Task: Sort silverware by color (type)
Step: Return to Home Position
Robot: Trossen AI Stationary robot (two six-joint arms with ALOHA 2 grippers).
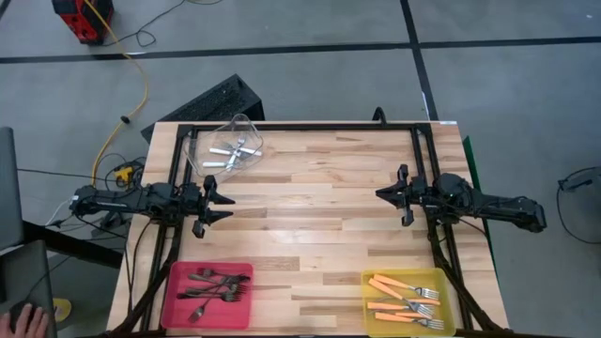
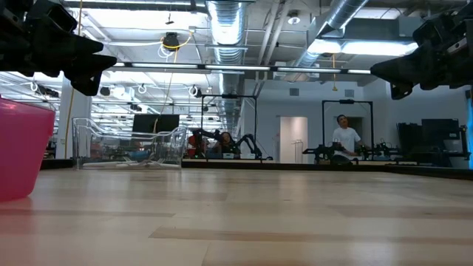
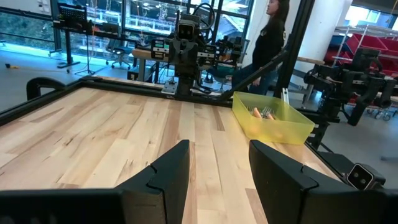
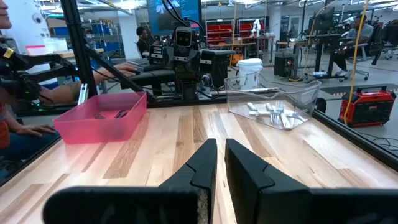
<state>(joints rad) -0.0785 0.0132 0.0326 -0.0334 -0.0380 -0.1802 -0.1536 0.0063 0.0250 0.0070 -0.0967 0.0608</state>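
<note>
All the forks lie sorted in three bins. The silver forks are in the clear bin at the far left. The dark forks fill the pink bin at the near left. The orange-handled forks sit in the yellow bin at the near right. My left gripper hovers open above the table's left middle. My right gripper hovers shut above the right middle. The two face each other and hold nothing.
Bare wooden table stretches between the two grippers. A black frame rail runs along the far edge. A person's hand shows beyond the near left corner, and people stand in the room behind.
</note>
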